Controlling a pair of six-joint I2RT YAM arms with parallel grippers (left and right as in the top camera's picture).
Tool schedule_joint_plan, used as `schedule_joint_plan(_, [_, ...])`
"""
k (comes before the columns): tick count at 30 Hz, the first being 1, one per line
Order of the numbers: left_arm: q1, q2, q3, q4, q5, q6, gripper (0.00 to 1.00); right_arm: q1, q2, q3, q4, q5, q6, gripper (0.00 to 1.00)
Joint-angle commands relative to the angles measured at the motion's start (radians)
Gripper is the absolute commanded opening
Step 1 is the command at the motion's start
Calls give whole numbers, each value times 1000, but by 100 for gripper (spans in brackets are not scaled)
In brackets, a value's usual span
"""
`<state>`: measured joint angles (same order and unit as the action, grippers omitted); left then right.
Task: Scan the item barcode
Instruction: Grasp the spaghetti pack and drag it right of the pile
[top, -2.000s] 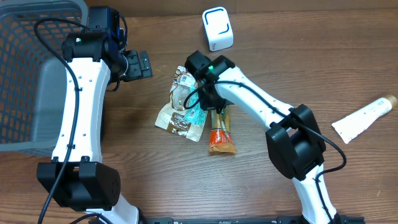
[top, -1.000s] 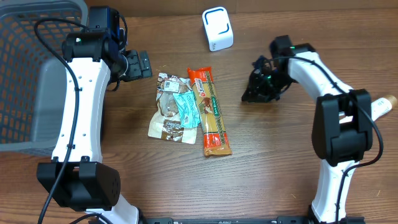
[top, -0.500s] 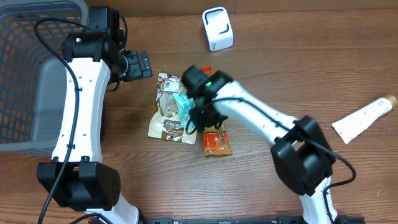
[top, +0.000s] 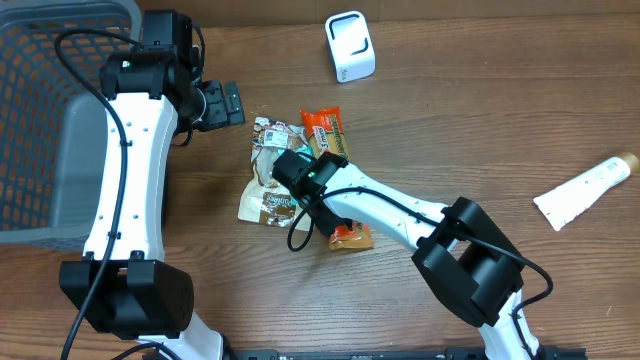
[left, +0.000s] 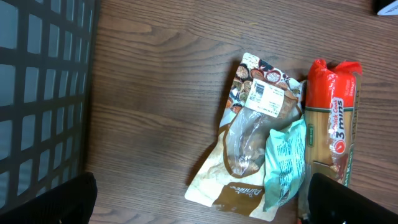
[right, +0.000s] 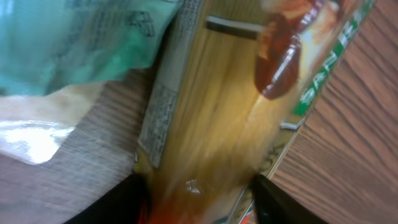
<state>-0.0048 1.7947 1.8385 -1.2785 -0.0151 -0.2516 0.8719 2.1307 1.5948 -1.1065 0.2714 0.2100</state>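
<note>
A long orange and yellow pasta packet (top: 326, 132) lies on the table beside a teal sachet (top: 300, 166) and a brown pouch (top: 266, 200). My right gripper (top: 322, 205) is down on the packet's lower half. In the right wrist view, the right gripper (right: 199, 202) has a black finger pressed against each long side of the packet (right: 217, 124). The white scanner (top: 350, 45) stands at the back. My left gripper (top: 222, 103) hovers left of the pile, open and holding nothing. In the left wrist view, the left gripper (left: 202, 205) looks down on the pouch's white barcode label (left: 264, 96).
A grey mesh basket (top: 40, 120) fills the left side, and its wall (left: 37, 93) also shows in the left wrist view. A white tube (top: 585, 188) lies at the far right edge.
A second ago my right arm was off to the right of the pile. It swung onto the pasta packet and now sits lower along it. The left arm has not moved.
</note>
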Motion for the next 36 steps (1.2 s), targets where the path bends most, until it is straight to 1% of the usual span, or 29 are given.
schedule_joint_plan(1, [-2,4,-5,1,5,20,100,-3,19,-24,3,68,3,36])
schedule_joint_plan(4, [-2,4,-5,1,5,20,100,-3,23,-25,3,89,3,22])
schedule_joint_plan(5, [-2,4,-5,1,5,20,100,-3,23,-25,3,95,3,16])
schedule_joint_plan(6, [-2,4,-5,1,5,20,100,-3,23,-25,3,95,3,8])
schedule_joint_plan(7, [-2,4,-5,1,5,20,100,-3,23,-25,3,95,3,4])
schedule_joint_plan(11, [-2,4,-5,1,5,20,100,-4,19,-7,-7,63,34,4])
schedule_joint_plan(15, [-2,4,-5,1,5,20,100,-33,-37,41,-22,-116,16,4])
schedule_joint_plan(18, [-2,4,-5,1,5,20,100,-102,-131,48,-8,-332,-7,4])
schedule_joint_plan(20, [-2,4,-5,1,5,20,100,-180,-186,48,-6,-543,-51,4])
schedule_joint_plan(21, [-2,4,-5,1,5,20,100,-223,-201,48,-11,-649,-74,4])
schedule_joint_plan(24, [-2,4,-5,1,5,20,100,-346,-205,42,-55,-871,-140,4])
schedule_joint_plan(28, [-2,4,-5,1,5,20,100,-483,-202,-63,-51,-1025,-209,4])
schedule_joint_plan(33, [-2,4,-5,1,5,20,99,-636,-201,-281,68,-1165,-219,4])
schedule_joint_plan(36, [-2,4,-5,1,5,20,100,-737,-201,-389,129,-1186,-219,4])
